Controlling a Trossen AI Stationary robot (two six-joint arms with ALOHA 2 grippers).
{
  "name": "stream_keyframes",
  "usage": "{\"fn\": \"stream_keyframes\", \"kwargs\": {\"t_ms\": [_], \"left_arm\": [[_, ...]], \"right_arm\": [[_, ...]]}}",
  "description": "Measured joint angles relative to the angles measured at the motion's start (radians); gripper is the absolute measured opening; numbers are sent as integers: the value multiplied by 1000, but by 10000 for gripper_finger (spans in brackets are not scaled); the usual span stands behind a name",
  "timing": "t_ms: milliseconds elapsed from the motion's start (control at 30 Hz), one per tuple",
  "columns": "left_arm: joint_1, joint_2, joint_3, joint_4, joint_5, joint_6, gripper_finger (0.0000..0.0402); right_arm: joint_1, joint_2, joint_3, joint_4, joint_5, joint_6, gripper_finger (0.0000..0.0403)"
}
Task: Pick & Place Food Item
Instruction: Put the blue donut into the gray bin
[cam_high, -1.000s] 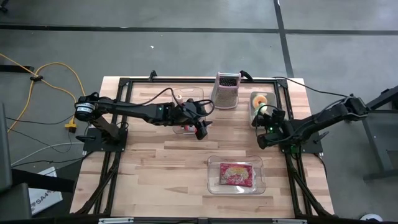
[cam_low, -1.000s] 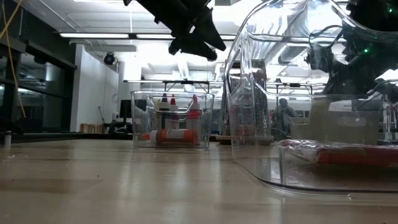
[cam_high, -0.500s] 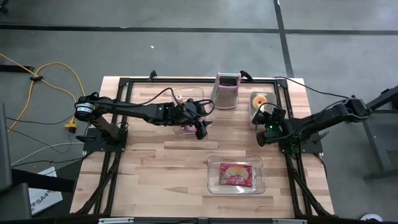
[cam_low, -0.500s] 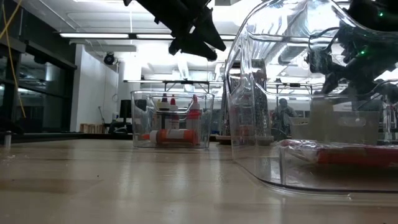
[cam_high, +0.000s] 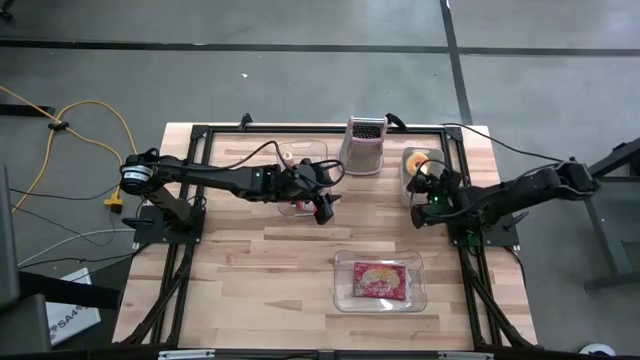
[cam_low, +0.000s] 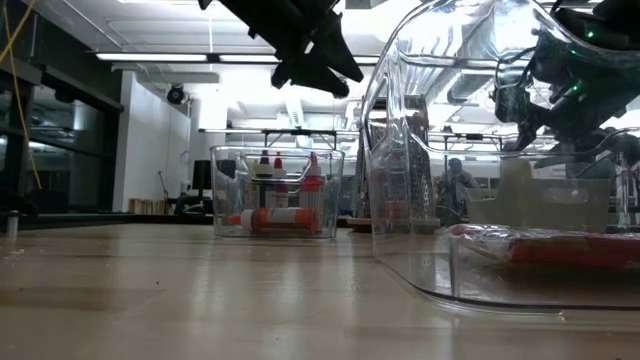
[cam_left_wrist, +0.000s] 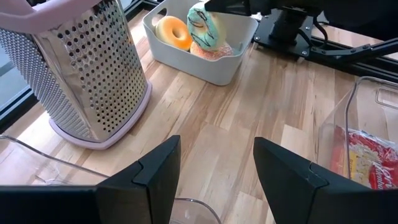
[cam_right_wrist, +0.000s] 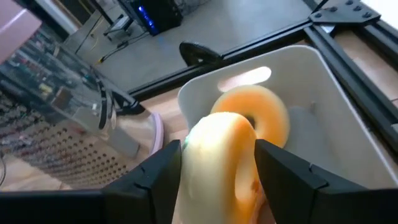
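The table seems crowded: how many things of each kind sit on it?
Clear containers: 2
White bin: 1
Doughnuts: 3 that I can make out
Metal grater: 1
Red food packet: 1
Total: 8

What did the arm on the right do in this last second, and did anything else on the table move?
The right gripper moved toward the white plastic bin of doughnuts, and its fingers spread apart around a pale yellow doughnut standing on edge there. The left gripper, the metal box grater and the clear plastic tray stayed put.
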Motion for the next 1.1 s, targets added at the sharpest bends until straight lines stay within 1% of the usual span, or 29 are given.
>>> {"fn": "stream_keyframes", "kwargs": {"t_ms": [100, 267, 467, 733, 933, 1100], "left_arm": [[0, 0, 0, 0, 0, 0, 196], [0, 0, 0, 0, 0, 0, 196], [0, 0, 0, -1, 0, 0, 196], [0, 0, 0, -1, 0, 0, 196], [0, 0, 0, -1, 0, 0, 196], [0, 0, 0, -1, 0, 1, 196]], "right_arm": [[-24, 0, 0, -1, 0, -5, 194], [-63, 0, 0, -1, -7, -82, 194], [-123, 0, 0, 0, -56, -180, 194], [-188, 0, 1, 0, -60, -288, 194], [-227, 0, 2, -1, -78, -340, 194], [-262, 0, 48, -28, -79, -407, 194]]}}
